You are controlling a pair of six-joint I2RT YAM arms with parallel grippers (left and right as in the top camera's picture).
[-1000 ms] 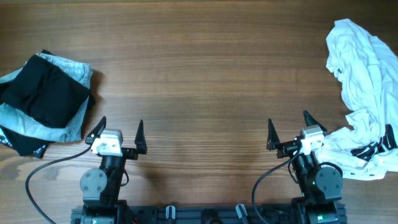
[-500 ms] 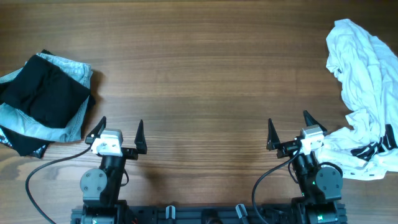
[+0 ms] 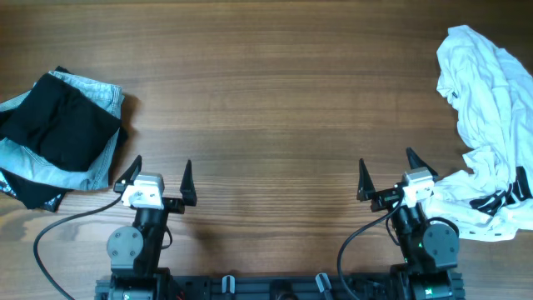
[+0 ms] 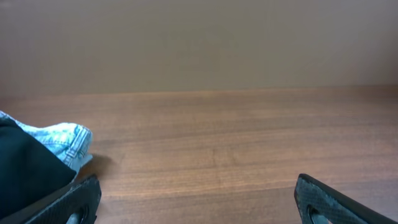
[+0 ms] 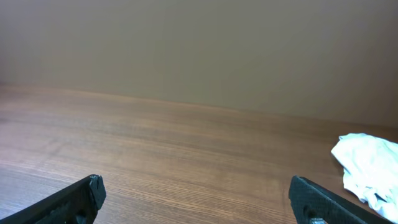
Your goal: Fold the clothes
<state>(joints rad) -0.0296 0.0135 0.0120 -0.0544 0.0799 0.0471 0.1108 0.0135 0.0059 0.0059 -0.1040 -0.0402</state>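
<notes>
First, with the left gripper (image 3: 162,167) and right gripper (image 3: 386,167) both spread empty, the crumpled white shirt (image 3: 487,108) should be drawn centreward and flattened.

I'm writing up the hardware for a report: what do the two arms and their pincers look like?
Both arms match. The left pincer and right pincer each have two black fingers tapering to points, mounted on a white block. Behind it sit dark grey, rounded joint housings. A thin black cable trails from each arm.
</notes>
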